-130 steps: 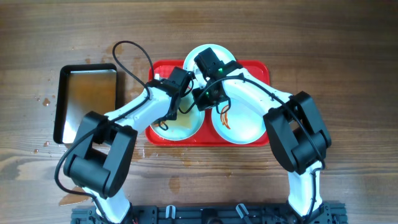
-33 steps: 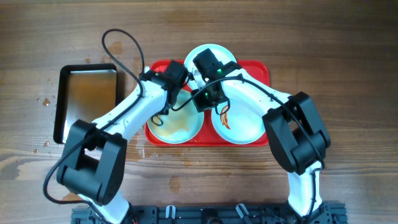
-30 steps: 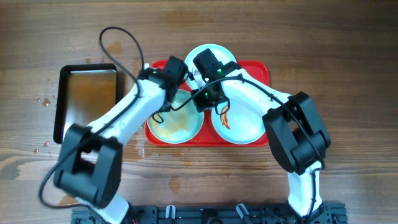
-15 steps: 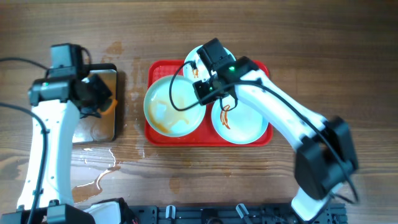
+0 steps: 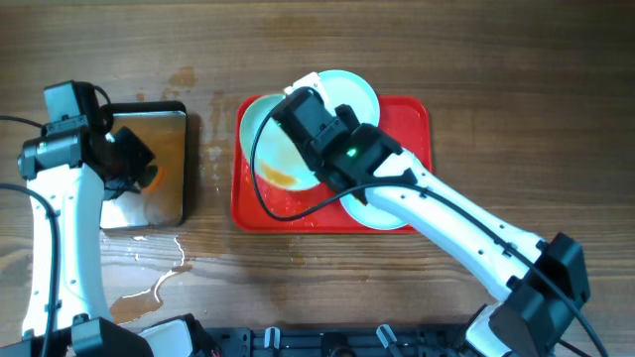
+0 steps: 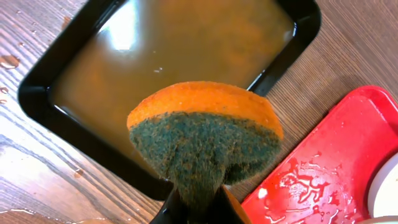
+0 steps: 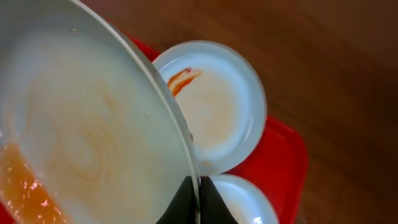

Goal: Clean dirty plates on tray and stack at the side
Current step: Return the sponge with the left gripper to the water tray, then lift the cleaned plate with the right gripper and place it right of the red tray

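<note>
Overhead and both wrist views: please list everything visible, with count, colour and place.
table: one, brown wood
tray: one, red, table centre
held plate: one, pale mint-white, sauce-smeared, tilted above the tray's left half
rear plate: one, pale mint-white, at the tray's rear edge
front plate: one, pale mint-white, tray's front right
pan: one, black-rimmed, brownish liquid inside, left of the tray
sponge: one, orange and green, above the pan
spilled liquid: patches, clear, table front left
left pincer: black, shut on the sponge
right pincer: black, shut on the held plate's rim
</note>
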{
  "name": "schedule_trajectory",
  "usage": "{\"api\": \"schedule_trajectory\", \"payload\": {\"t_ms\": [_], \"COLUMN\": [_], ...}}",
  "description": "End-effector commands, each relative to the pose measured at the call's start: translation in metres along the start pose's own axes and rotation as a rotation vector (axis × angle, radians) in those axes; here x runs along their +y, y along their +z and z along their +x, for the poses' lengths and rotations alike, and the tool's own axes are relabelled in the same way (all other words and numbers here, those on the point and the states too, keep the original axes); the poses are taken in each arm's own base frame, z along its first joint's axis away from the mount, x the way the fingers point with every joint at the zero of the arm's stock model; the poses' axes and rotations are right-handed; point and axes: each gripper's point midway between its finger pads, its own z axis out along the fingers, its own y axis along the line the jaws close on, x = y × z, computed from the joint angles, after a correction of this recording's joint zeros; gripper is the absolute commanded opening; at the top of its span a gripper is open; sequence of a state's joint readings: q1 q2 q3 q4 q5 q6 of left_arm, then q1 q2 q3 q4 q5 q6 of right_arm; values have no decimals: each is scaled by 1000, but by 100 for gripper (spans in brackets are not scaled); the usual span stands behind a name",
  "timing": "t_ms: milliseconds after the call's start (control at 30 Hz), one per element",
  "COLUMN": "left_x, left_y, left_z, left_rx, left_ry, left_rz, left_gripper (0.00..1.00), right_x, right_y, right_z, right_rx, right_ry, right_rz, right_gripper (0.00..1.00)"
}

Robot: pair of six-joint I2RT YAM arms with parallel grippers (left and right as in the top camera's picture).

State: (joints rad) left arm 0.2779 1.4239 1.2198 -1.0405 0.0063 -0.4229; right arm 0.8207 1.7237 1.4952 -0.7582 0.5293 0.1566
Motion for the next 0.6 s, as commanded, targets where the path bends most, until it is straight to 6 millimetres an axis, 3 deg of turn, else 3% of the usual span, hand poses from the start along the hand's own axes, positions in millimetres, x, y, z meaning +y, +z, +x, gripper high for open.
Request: {"api": "schedule_trajectory", "payload": {"t_ms": [0, 233, 400, 567], "left_x": [5, 5, 5, 5], "left_y": [2, 3, 3, 3], "left_z": [0, 0, 0, 0], "left_rx": [9, 9, 10, 9], "left_ry": [5, 8, 8, 8], "left_rz": [2, 2, 2, 2], "left_gripper": [4, 4, 4, 4], "right_x": [-36, -28, -23, -15], "right_y": [-21, -58, -94, -118], "right_z": [-28, -67, -93, -100], "right_rx": [-120, -238, -310, -333], "right_ry": [-65, -377, -454, -488], "right_rz": [264, 455, 604, 667], "right_gripper": [4, 4, 4, 4]}}
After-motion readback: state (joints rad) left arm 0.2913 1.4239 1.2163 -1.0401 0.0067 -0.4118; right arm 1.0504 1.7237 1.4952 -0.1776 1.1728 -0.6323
